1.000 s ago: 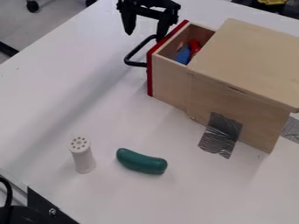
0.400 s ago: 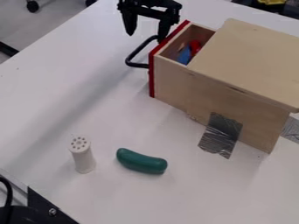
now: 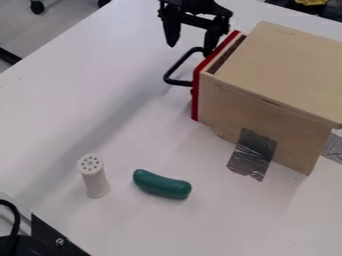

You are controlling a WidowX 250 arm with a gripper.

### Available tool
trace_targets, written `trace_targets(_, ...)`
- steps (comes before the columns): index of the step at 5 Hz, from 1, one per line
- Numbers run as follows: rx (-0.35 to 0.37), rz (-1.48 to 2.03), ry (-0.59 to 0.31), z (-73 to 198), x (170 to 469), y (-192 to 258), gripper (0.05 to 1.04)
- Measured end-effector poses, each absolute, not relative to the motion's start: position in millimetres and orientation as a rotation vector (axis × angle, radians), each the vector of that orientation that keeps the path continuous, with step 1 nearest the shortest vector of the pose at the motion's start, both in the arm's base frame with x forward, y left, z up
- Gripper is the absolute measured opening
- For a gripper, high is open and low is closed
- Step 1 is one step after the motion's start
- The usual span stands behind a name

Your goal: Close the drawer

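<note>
At the wooden box [image 3: 287, 65], my claw [image 3: 191, 48] hangs with fingers spread, one right by the red-fronted drawer [image 3: 197, 95] jutting slightly from the box.

Shaker [image 3: 95, 181] stands on table [image 3: 73, 110], left of pickle [image 3: 161, 184]. Box [image 3: 287, 70] sits behind and to the right of both. Drawer [image 3: 198, 97] is seated in left end of box; handle [image 3: 180, 63] is mounted on its outer face. Tape [image 3: 252, 154] spans box side and table
</note>
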State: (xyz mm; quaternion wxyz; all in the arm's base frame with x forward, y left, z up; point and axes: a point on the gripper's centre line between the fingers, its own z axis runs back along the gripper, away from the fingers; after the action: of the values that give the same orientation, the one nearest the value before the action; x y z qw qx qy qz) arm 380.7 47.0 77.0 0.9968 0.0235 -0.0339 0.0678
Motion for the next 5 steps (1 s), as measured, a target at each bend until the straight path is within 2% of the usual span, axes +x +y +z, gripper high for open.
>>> trace_targets(3, 0.001, 0.147, -0.038, 73, 375, 39, 0.999)
trace_targets(5, -0.081, 0.159, -0.008, 71, 370, 26, 0.999)
